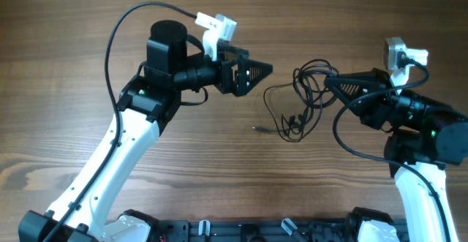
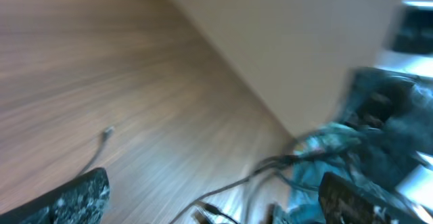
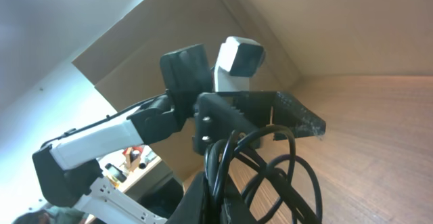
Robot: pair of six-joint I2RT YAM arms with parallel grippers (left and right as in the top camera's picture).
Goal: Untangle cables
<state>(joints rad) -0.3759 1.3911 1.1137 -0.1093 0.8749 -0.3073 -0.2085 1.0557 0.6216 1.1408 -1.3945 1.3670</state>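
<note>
The cables (image 1: 298, 101) are a loose tangle of thin black cords held up above the wooden table, with one silver-tipped plug end (image 1: 257, 129) sticking out to the left. My right gripper (image 1: 329, 82) is shut on several strands at the tangle's upper right. In the right wrist view the loops (image 3: 277, 170) rise out of the pinched fingers (image 3: 226, 200). My left gripper (image 1: 262, 70) is open and empty, up and left of the tangle and apart from it. The left wrist view is blurred; it shows the cords (image 2: 270, 166) between the wide-apart fingers (image 2: 213, 195) and the plug end (image 2: 107, 132).
Thicker black arm cables (image 1: 110, 44) run over the left arm and loop below the right arm (image 1: 344, 136). The left arm's gripper (image 3: 270, 116) shows just behind the loops in the right wrist view. The arm bases stand along the front edge (image 1: 241, 231).
</note>
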